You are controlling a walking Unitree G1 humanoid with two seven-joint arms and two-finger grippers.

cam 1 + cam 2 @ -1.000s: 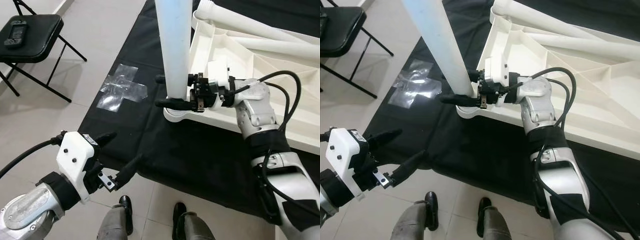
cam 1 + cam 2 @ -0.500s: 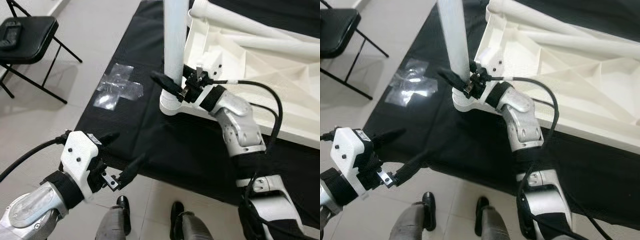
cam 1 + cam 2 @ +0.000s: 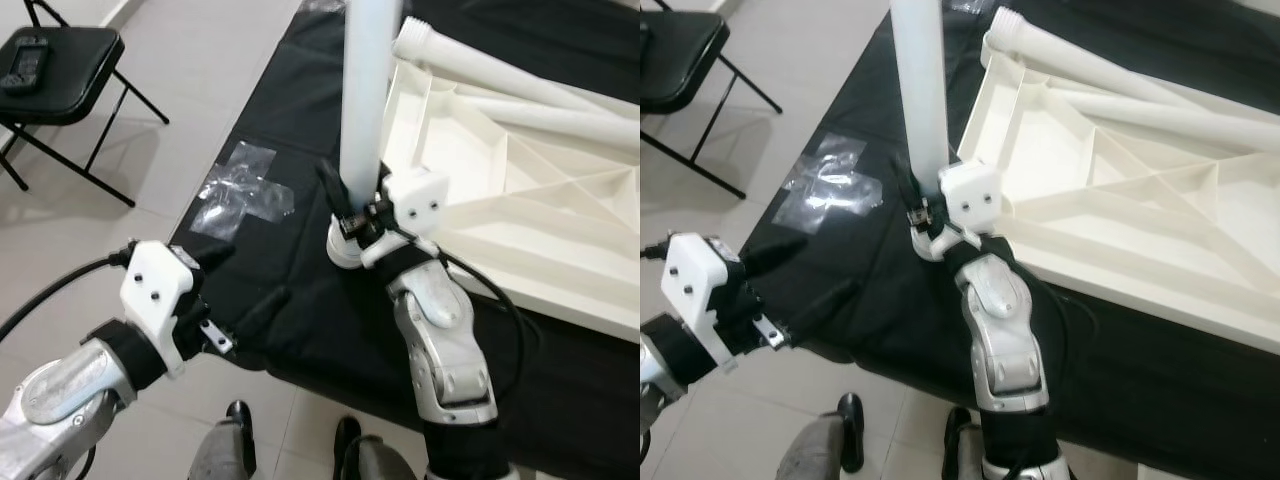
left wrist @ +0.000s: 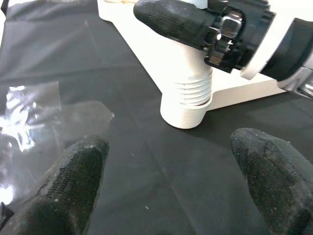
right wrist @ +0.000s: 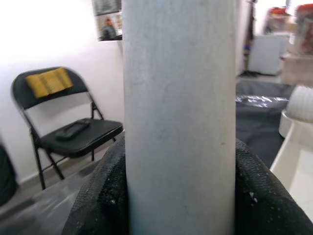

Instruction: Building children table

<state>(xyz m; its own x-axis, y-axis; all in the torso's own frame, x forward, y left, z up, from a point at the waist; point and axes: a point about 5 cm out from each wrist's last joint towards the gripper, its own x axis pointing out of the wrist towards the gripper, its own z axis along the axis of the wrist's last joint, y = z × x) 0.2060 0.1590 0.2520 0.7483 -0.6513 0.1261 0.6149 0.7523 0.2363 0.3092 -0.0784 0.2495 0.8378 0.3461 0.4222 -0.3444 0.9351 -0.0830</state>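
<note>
White, smooth cylindrical table leg [image 3: 362, 95] stands upright between the right gripper [image 3: 352, 212] fingers, clamped low, its ribbed base in the overturned tabletop [image 3: 520, 200] corner socket. Left gripper [image 3: 240, 285] fingers spread above black cloth [image 3: 330, 320].

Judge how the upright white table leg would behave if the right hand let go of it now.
The table leg is tall and narrow, so it could tip unless seated in its corner socket. Its round shape suggests it would roll. It looks stiff.
</note>
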